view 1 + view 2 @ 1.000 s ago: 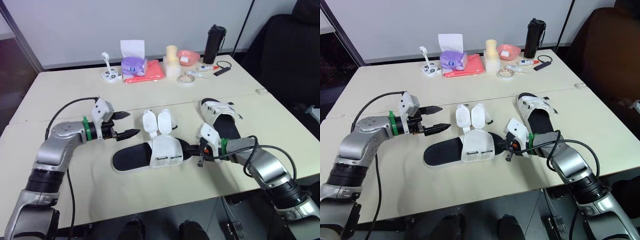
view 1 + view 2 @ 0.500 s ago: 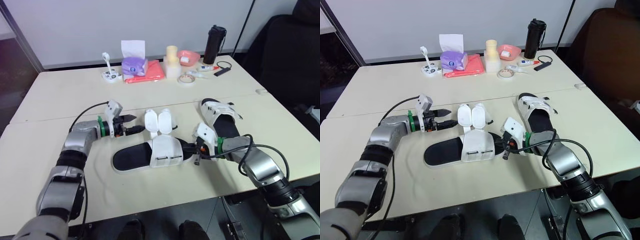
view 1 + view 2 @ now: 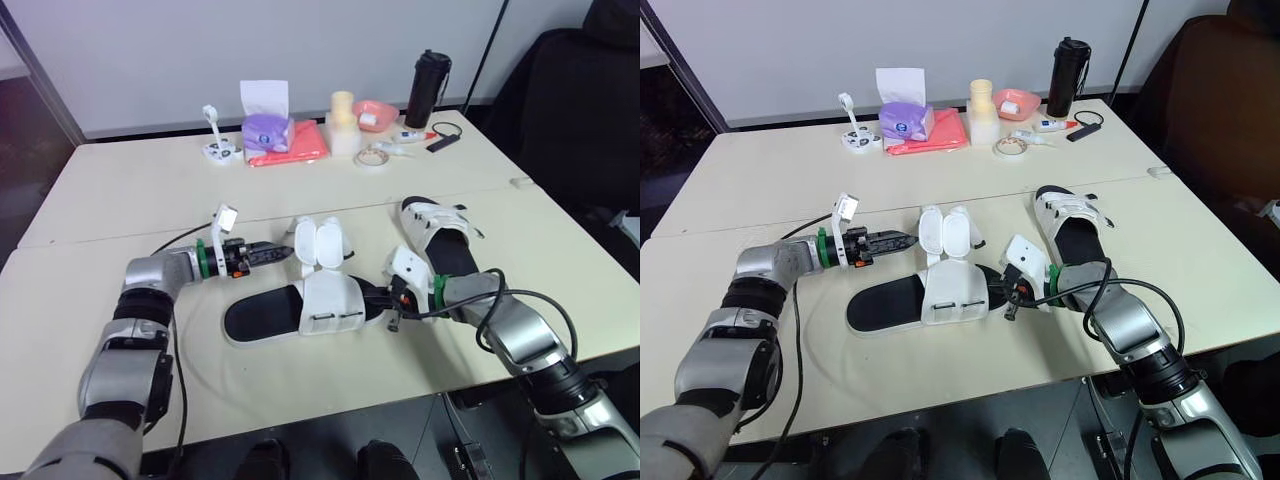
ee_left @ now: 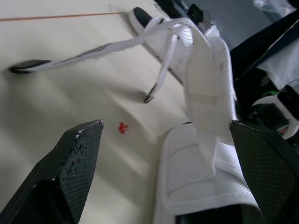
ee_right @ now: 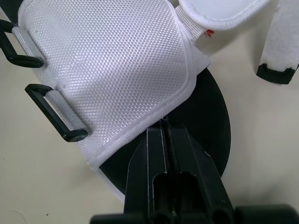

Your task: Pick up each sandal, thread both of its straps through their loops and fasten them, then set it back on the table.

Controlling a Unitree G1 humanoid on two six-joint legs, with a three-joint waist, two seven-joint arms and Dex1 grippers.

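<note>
- Small clutter lines the far edge of the surface (image 3: 120, 190), from 11 to 1 o'clock of the near sandal (image 3: 330, 300) and well apart from it.
- That clutter is a white stand (image 3: 217, 148), a purple tissue box (image 3: 266, 130), a red cloth (image 3: 303, 146), a cream cup stack (image 3: 343, 115), a tape roll (image 3: 375, 158), a pink bowl (image 3: 376, 112) and a black bottle (image 3: 428, 88).
- The near sandal lies flat mid-surface, with its bare black sole toward 9 o'clock and its white upper toward 3.
- Its open straps (image 3: 304, 244) are folded back at 12 o'clock.
- The far sandal (image 3: 445, 240) lies at 2 o'clock of the near one, near it but apart.
- The left tool (image 3: 285, 251) reaches in at 10 o'clock of the near sandal with its fingers wide. One strap stands between them, and I cannot tell whether either finger touches it.
- The right tool (image 5: 163, 123) sits at 3 o'clock of the near sandal. Its fingers are pressed together, with the tips on the black sole at the rim of the white upper.
- Count: two sandals, two open straps, two black loops (image 5: 55, 113) on the near upper, and two tools.
- The surface is cream, made of two tops butted together. The seam runs 9 to 3 just behind the open straps, and there is a small red mark (image 4: 123, 127) near them.
- A white wall stands behind, and a dark chair (image 3: 590, 110) is at 2 o'clock.
</note>
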